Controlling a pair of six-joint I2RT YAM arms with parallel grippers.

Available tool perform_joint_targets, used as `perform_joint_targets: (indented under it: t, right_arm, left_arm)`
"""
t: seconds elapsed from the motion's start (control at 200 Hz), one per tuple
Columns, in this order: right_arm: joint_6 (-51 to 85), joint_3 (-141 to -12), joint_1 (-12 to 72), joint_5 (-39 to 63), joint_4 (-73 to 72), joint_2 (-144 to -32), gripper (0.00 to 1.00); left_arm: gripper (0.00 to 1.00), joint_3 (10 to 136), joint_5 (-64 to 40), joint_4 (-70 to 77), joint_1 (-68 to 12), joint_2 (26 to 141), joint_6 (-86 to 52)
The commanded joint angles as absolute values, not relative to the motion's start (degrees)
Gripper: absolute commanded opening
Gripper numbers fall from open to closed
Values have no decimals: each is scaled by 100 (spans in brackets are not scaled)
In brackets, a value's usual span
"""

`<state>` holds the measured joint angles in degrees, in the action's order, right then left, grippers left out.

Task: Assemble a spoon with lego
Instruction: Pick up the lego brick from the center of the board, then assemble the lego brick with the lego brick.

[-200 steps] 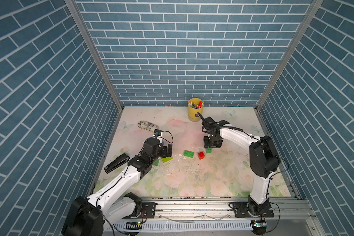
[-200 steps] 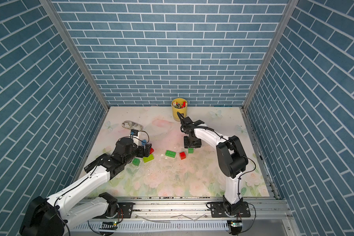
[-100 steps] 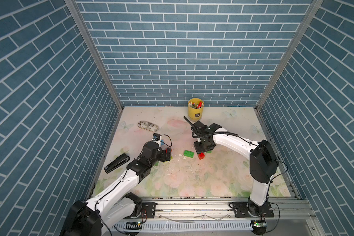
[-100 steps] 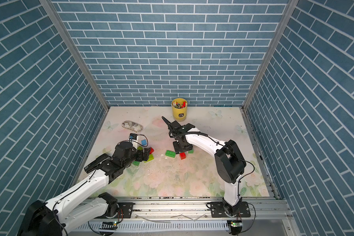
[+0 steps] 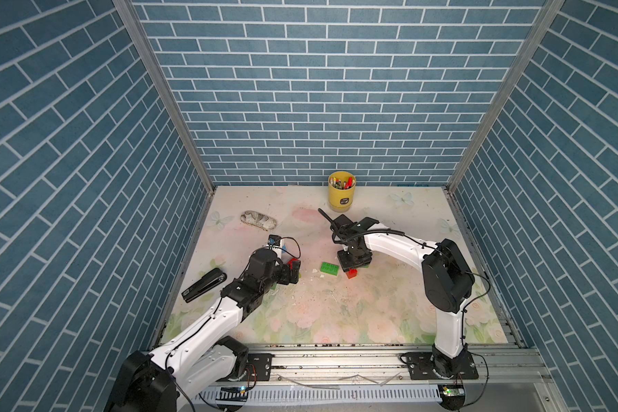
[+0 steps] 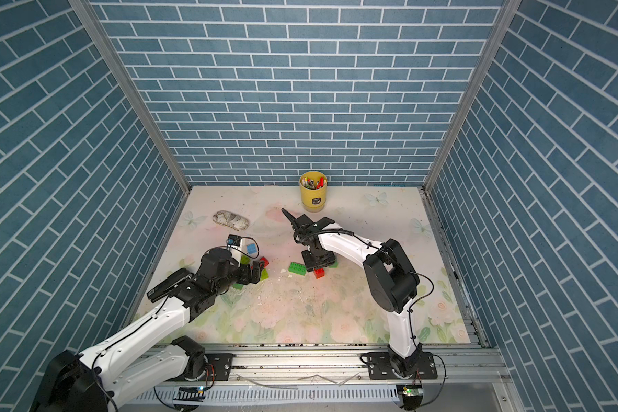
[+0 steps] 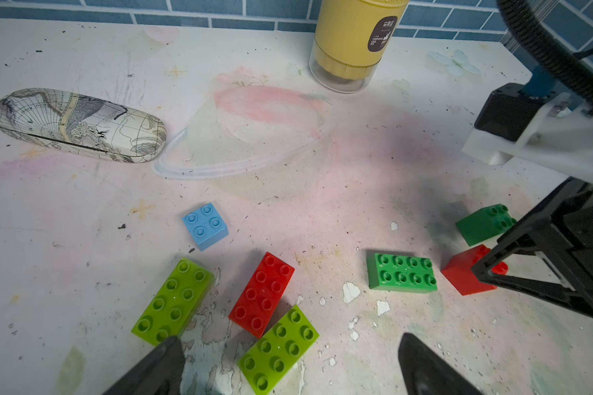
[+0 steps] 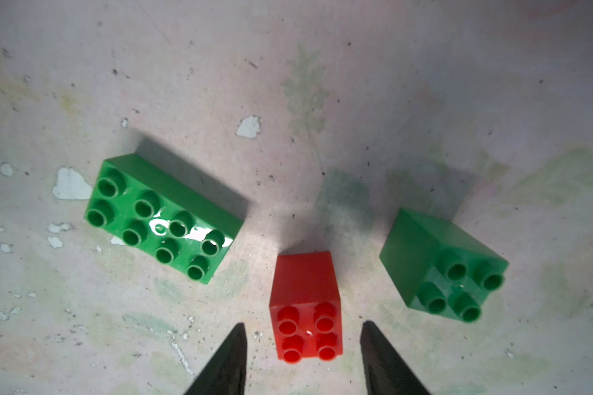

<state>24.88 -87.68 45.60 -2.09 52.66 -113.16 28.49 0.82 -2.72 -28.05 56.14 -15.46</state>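
Note:
No joined spoon is in view; the lego lies as loose bricks on the table. My right gripper is open and points down over a small red square brick, one finger on each side with gaps. A dark green oblong brick and a dark green square brick flank it. My left gripper is wide open and low over a lime oblong brick. Beside that lie a red oblong brick, another lime oblong and a light-blue square brick.
A yellow cup of pens stands at the back wall. A map-print glasses case lies at the back left. A black stapler sits by the left wall. Blue brick walls enclose three sides.
My right gripper has moved left and nearer, from over the small green brick to over the red square brick, and its jaws have narrowed slightly. The left gripper has shifted a little nearer, still open.

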Motion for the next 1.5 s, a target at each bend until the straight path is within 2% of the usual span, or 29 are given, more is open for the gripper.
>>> perform_joint_targets:
  t: [0.0, 0.175, 0.525, 0.665, 0.875, 1.495]
  right_arm:
    - [2320, -8870, 4557, -186, 5436, -11456, 53]
    - [2318, -8877, 4562, -226, 5458, -11582, 49]
    - [2406, -9019, 4567, -220, 5627, -11543, 26]
    - [2821, -9198, 4514, -460, 6021, -11131, 26]
    - [3339, -9136, 3983, -584, 6265, -10483, 26]
    - [3127, -9126, 3588, -199, 5941, -10913, 26]
  left_arm:
    - [99, 2829, 61, -237, -2848, 5655, -1522]
    - [99, 2839, 77, -255, -2853, 5700, -1519]
    - [99, 2831, 70, -181, -2870, 5725, -1479]
    - [99, 2677, -7, 94, -2899, 5656, -1310]
    - [99, 2435, -149, 616, -3029, 5601, -1091]
    - [99, 2485, -83, 704, -3093, 5945, -1063]
